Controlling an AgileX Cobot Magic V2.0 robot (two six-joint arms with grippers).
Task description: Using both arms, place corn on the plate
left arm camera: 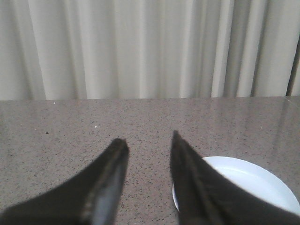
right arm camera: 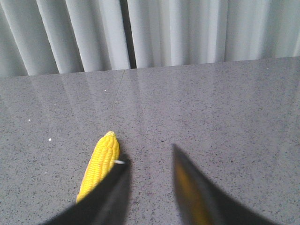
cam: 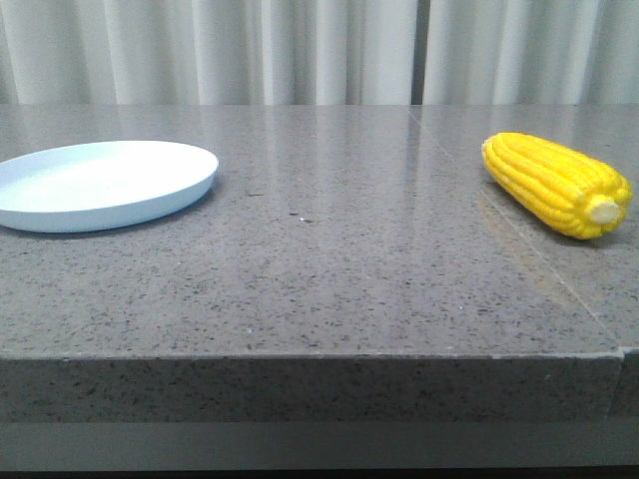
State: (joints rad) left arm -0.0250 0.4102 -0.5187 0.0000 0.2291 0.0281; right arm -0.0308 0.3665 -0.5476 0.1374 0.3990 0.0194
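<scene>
Grey speckled stone made up the tabletop (cam: 329, 259) you were working over, polished enough to catch pale reflections, with cream pleated curtains (cam: 300, 50) hanging behind its far edge. On your left side of the front view sat the round, shallow, pale light-blue plate (cam: 100, 212) with its low raised rim, part of it cut off by the picture's edge. Well apart from it, far over on your right, lay the bright yellow, glossy corn cob (cam: 554, 182), flat on the stone and angled so that its pale cream stub end faced the camera and the table's right side. Nothing lay on the plate, and neither arm showed in the front view.

Your left gripper (left arm camera: 149, 140) showed two black, angular fingers spread apart with bare stone between them, holding nothing. The plate (left arm camera: 253, 180) lay just beside and partly behind one of those fingers (left arm camera: 192, 178), which covered part of its rim; you could not tell from that view whether the finger touched it.

Your right gripper (right arm camera: 149, 157) was likewise spread, its two dark fingers parted over bare tabletop and gripping nothing. The corn (right arm camera: 100, 161) lay outside that gap, just beside one finger (right arm camera: 105, 197), which hid the cob's nearer end; its tapered tip pointed away toward the curtains.
</scene>
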